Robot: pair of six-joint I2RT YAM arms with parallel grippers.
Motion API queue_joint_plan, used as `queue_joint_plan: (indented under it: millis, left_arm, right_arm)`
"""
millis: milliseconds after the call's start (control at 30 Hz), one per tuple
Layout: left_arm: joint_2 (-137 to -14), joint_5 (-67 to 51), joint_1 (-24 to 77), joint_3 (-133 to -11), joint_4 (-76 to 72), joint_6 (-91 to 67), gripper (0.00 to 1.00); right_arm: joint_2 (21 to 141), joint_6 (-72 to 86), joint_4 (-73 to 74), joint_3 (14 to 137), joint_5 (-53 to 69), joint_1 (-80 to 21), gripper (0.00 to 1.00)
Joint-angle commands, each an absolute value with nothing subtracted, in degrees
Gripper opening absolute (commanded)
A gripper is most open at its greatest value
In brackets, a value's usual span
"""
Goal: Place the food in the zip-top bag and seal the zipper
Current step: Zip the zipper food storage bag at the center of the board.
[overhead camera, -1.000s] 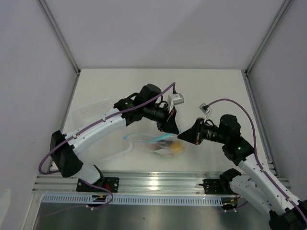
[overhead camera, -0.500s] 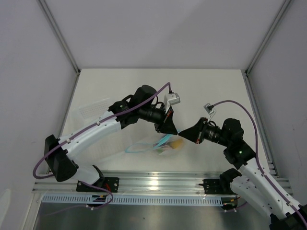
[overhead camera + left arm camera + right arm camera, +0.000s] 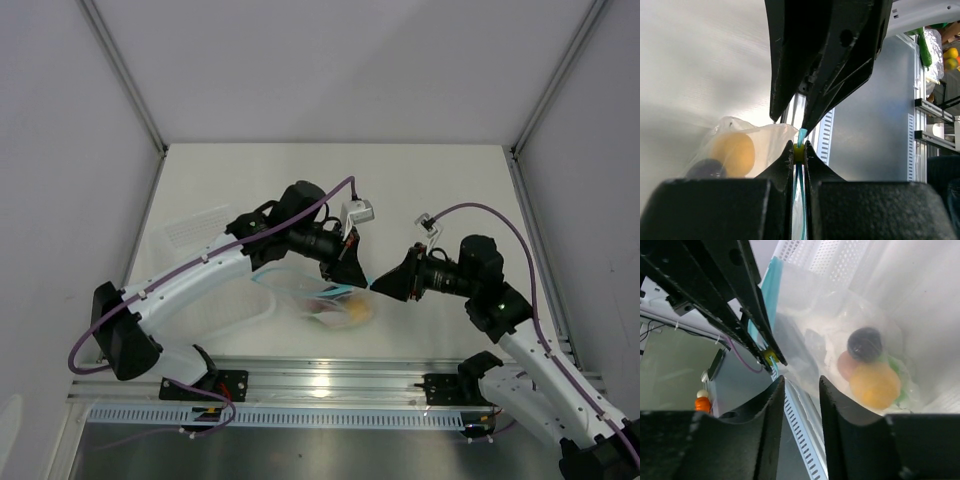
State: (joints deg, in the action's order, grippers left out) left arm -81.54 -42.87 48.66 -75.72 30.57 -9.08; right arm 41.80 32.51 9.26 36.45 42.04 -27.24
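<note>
The right pincer (image 3: 799, 382) is standing a little way open now, with nothing between its fingers (a second ago it was shut tight at the mouth of the bag). It is pointing at the left pincer (image 3: 799, 146), tip close to tip, with a small gap between them.

The left pincer is squeezing the blue zipper (image 3: 802, 134) at one end and holding that end up. A small yellow tab (image 3: 798, 154) is sitting between its fingers too.

The bag (image 3: 295, 292) is still hanging and spreading wider to the left than half a second ago, when it was bunched up. The food is sitting inside it, all huddled at the end below the two pincers: a yellow piece (image 3: 875, 385), a purple piece (image 3: 865, 344), a pink piece (image 3: 845, 365) and a bit of a green piece (image 3: 896, 365).

The bag is hanging over the front part of the worktop (image 3: 440, 190), just behind the metal rail (image 3: 330, 378), so there is little room on that side. Behind both arms the worktop is giving wide room up to its far edge. The white basket (image 3: 198, 226) is sitting by the left edge, close to the bag, and the left arm is reaching across between them.
</note>
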Motion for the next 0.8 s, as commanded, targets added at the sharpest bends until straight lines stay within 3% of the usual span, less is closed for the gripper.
queue_joint_plan:
  millis: [0,433,767]
  left_arm:
    - [-80.1,-45.6,48.4,-78.2,30.8,-10.1,0.01]
    - [-80.5,-46.9,48.0,-79.5,30.7,-10.7,0.01]
    - [-81.3,-48.1,48.0,-79.8,30.2,-11.5,0.01]
  right_arm:
    - [42.1,24.9,13.4,41.0,46.8,-27.1,0.39]
    - [46.3,22.8,13.2,42.4,54.6,-27.8,0.39]
    - [51.1,23.0,9.4,44.3,56.3,-30.5,0.27]
